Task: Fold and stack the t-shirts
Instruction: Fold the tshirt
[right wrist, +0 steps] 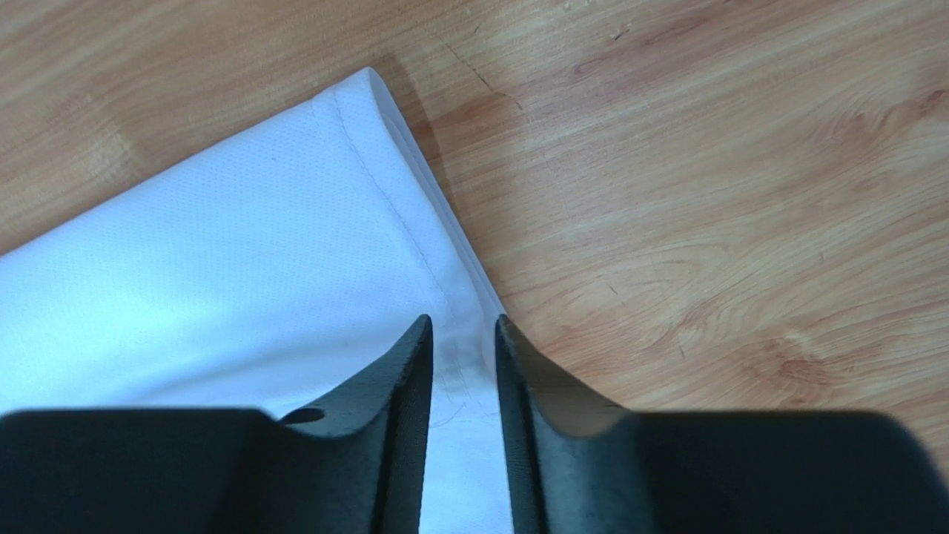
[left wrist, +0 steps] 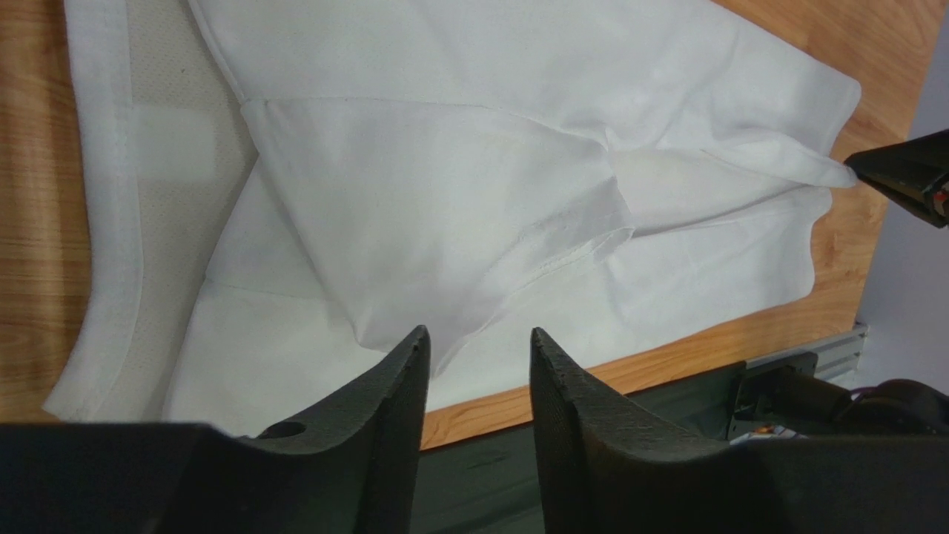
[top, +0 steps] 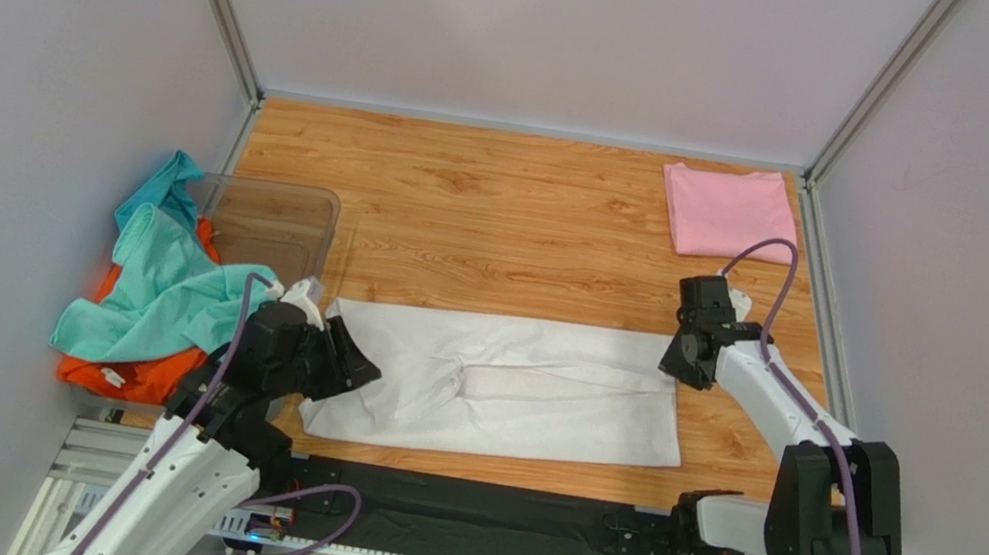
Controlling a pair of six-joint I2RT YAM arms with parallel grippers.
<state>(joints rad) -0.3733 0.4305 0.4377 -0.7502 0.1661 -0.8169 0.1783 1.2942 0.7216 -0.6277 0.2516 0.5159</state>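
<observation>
While my two arms sit at opposite ends of the white t-shirt, it lies flat along the near side of the wooden table, folded into a long band with a sleeve turned in across its middle. My left gripper hangs over the shirt's left end, its jaws plainly apart with no cloth between them. My right gripper is at the shirt's far right corner, its jaws parted by only a narrow slit (the hemmed edge runs beneath that slit, lying flat on the wood, and I see nothing pinched). A pink t-shirt lies folded in the table's far right corner, well apart from the white one. At the left edge a teal t-shirt is heaped on an orange t-shirt, in a clear plastic bin.
</observation>
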